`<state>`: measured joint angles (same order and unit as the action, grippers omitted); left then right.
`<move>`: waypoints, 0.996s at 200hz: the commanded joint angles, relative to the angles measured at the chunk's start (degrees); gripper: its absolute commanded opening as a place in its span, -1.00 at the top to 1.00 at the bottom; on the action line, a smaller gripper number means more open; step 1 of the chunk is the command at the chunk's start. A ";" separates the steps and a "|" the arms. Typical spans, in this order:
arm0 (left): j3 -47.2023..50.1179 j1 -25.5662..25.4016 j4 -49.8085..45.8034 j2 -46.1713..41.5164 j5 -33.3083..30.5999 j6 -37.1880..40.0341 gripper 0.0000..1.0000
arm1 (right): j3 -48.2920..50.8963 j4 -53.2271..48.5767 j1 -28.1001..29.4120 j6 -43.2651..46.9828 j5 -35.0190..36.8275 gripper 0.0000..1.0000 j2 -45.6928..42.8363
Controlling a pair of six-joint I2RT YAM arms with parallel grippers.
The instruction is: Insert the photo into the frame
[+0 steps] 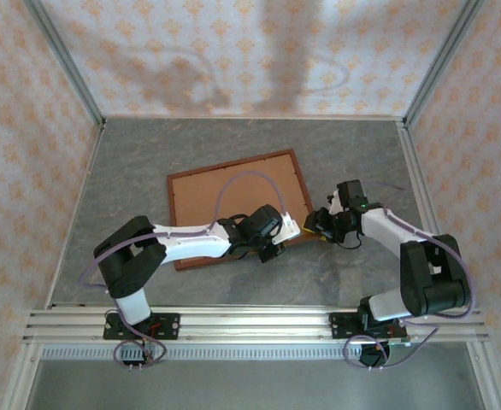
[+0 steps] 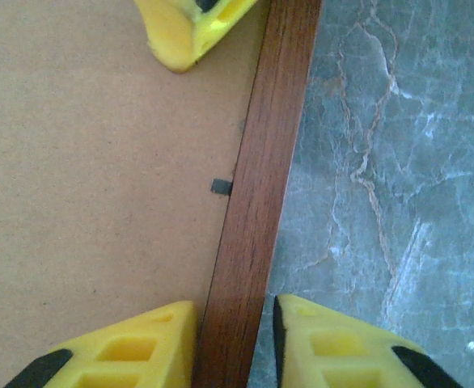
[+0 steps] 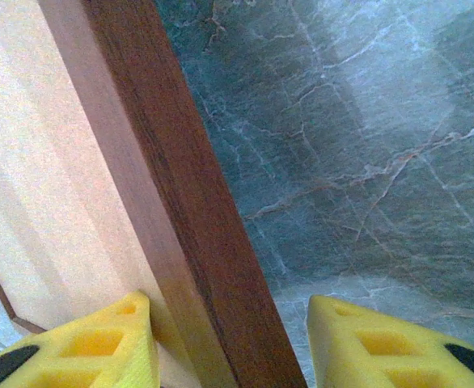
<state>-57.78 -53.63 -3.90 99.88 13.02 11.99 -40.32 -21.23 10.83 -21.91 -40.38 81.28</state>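
Note:
The frame point(image 1: 230, 164) lies flat on the grey table, its reddish-brown moulding around a plain brown board point(image 1: 233, 201). The photo is hidden. My left gripper point(image 1: 289, 229) straddles the moulding point(image 2: 265, 162) near the frame's near right corner. It point(image 2: 235, 339) is open: the left finger rests against the wood and a thin gap shows at the right finger. My right gripper point(image 1: 312, 224) straddles the same edge from the other side. It point(image 3: 230, 343) is open, with a wide gap between the moulding point(image 3: 180, 178) and its right finger. A yellow fingertip point(image 2: 184, 28) of the right gripper rests over the board.
A small black tab point(image 2: 221, 187) sticks out from the moulding over the board. Marbled grey table point(image 1: 344, 154) spreads around the frame. Patterned walls and metal rails point(image 1: 79, 196) close in the workspace on three sides.

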 commanded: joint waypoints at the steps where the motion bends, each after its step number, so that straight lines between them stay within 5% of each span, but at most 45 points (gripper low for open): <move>1: 0.56 -0.83 2.86 -0.14 -2.41 0.28 0.31 | -1.02 -0.66 0.33 -2.56 -0.53 0.23 -1.56; 89: 2.35 -7.63 2.48 -1.58 -26.95 10.54 -0.66 | -2.97 -2.54 0.33 -3.82 -1.84 0.32 -2.49; 157: 3.04 -8.45 6.94 1.14 -41.14 16.99 -0.64 | -3.89 -3.30 0.42 -4.36 -2.52 0.36 -2.93; 199: 1.29 -8.42 7.56 3.52 -44.88 18.90 -0.40 | -3.78 -2.68 0.87 -4.82 -2.48 0.38 -2.86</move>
<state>-55.29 -61.52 1.89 101.69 -26.41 28.53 -42.13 -22.24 11.09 -24.99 -44.45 79.64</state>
